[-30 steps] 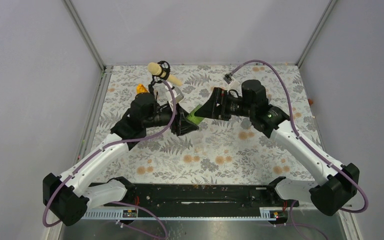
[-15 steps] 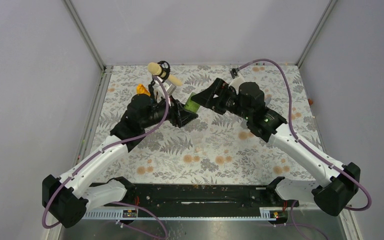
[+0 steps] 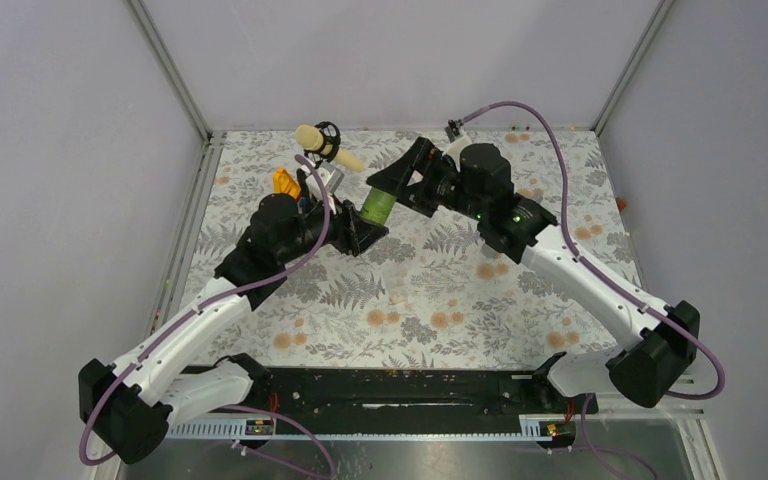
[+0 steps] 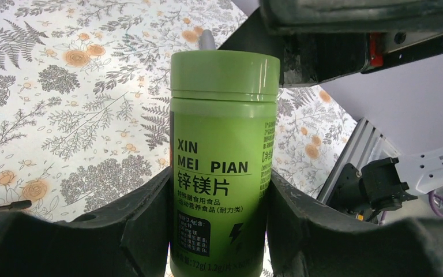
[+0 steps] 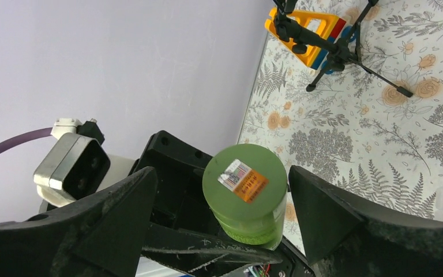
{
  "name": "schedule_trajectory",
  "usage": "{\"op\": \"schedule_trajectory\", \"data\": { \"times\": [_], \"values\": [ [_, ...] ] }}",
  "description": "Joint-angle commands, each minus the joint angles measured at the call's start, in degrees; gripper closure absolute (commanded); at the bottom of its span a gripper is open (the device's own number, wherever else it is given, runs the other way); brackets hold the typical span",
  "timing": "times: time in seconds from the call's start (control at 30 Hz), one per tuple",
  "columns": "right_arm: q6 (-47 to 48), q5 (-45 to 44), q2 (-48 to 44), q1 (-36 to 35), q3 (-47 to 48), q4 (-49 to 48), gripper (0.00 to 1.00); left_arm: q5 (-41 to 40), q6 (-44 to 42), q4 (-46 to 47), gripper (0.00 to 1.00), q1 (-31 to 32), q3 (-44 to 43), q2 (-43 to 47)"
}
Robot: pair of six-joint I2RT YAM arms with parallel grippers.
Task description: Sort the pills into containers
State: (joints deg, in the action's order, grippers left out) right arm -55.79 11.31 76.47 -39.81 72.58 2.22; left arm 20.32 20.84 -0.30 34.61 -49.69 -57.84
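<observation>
Bottle (image 4: pixel 224 115), green, clamped in left end effector (image 4: pixel 219 199).

The bottle (image 4: pixel 225 104) between my left jaws is bright green with black letters. Its cap (image 5: pixel 268 161), between my right jaws, is a darker green, with a white and orange sticker (image 5: pixel 242 179). My left gripper (image 4: pixel 219 190) and right gripper (image 5: pixel 222 173) are black. The mat (image 4: pixel 63 115) under my jaws is white with grey ferns and orange flowers. Past my right jaws, a toy (image 5: pixel 326 24) is yellow, blue and red, behind a black stand (image 5: pixel 337 55).
</observation>
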Motion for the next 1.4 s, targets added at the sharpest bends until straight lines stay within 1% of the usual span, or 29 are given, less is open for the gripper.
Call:
{"op": "schedule_trajectory", "data": {
  "times": [0.0, 0.17, 0.27, 0.33, 0.43, 0.5, 0.57, 0.63, 0.7, 0.77, 0.83, 0.87, 0.97, 1.13, 1.17, 1.2, 1.23, 1.27, 1.3, 1.33, 1.37],
  "values": [
    [0.8, 2.3, 2.4, -0.7, 5.4, 4.2, 0.11, 0.5, -2.0, 0.4, 1.0, 0.1, -4.3, -0.5],
    [1.4, 3.9, 3.9, -0.7, 7.0, 6.3, 0.25, 0.4, -2.0, -1.0, 1.0, 0.1, -5.0, -0.8],
    [1.4, 4.5, 4.0, -0.8, 6.7, 7.1, 0.29, -0.1, -1.9, -1.2, 1.0, 0.1, -5.3, -1.1],
    [1.6, 4.4, 4.0, -0.8, 6.4, 7.7, 0.34, 0.1, -1.9, -1.2, 1.0, 0.1, -5.5, -1.2],
    [1.9, 5.0, 4.3, -0.7, 6.4, 8.6, 0.53, 0.3, -1.5, -1.5, 1.0, 0.1, -6.0, -1.5],
    [2.1, 5.9, 4.1, -0.7, 6.1, 7.5, 0.63, 0.6, -0.8, -2.0, 1.0, 0.0, -6.6, -1.7],
    [4.0, 7.6, 3.6, -0.5, 5.5, 5.1, 0.7, 2.4, 0.6, -1.9, 1.0, -0.4, -7.0, -1.8],
    [5.7, 10.9, 2.6, 0.5, 4.0, 1.1, 0.75, 6.0, 2.2, -2.0, 1.0, -1.1, -8.1, -2.4],
    [6.9, 15.9, 1.0, 2.2, 1.2, -5.9, 0.79, 11.4, 4.8, -2.2, 1.0, -2.2, -9.4, -3.5],
    [7.1, 23.3, -0.4, 4.4, -2.4, -14.7, 0.85, 19.3, 7.4, -1.3, 1.0, -3.3, -10.7, -4.9],
    [6.7, 30.0, -1.2, 6.6, -5.2, -22.5, 1.0, 26.6, 10.4, -0.7, 1.0, -4.0, -12.3, -6.4],
    [6.8, 32.5, -1.2, 7.7, -5.2, -24.3, 1.0, 28.6, 11.8, 0.0, 1.0, -4.1, -12.6, -6.6],
    [9.1, 39.4, -0.8, 9.2, -2.8, -22.6, 1.0, 31.3, 15.2, 3.9, 1.0, -4.6, -12.4, -6.2],
    [9.0, 50.6, 0.2, 9.6, -0.5, -27.3, 1.0, 35.2, 20.0, 8.8, 1.0, -5.5, -12.4, -6.9],
    [9.5, 50.8, 0.4, 9.7, 0.7, -26.1, 1.0, 34.6, 20.2, 8.9, 1.0, -5.7, -12.4, -7.0],
    [11.2, 49.2, 0.6, 9.7, 2.2, -22.9, 1.0, 33.4, 19.4, 7.7, 1.0, -5.9, -12.7, -7.1],
    [13.8, 43.7, 0.5, 9.6, 4.0, -17.4, 0.97, 31.9, 17.5, 5.4, 1.0, -6.0, -13.3, -7.1],
    [16.6, 37.1, 0.5, 9.2, 6.3, -10.2, 0.66, 29.5, 14.8, 2.6, 1.0, -6.0, -14.1, -7.0],
    [19.5, 31.5, 0.7, 8.4, 8.2, -5.0, 0.38, 27.3, 12.3, -0.3, 1.0, -6.0, -14.8, -7.0],
    [20.6, 23.6, 0.8, 7.3, 9.9, 0.9, 0.2, 25.3, 9.6, -2.6, 1.0, -6.0, -15.4, -7.0],
    [21.4, 19.2, 0.9, 6.0, 10.9, 3.8, 0.12, 23.7, 7.3, -4.5, 1.0, -6.1, -16.0, -6.9]
  ]
}}
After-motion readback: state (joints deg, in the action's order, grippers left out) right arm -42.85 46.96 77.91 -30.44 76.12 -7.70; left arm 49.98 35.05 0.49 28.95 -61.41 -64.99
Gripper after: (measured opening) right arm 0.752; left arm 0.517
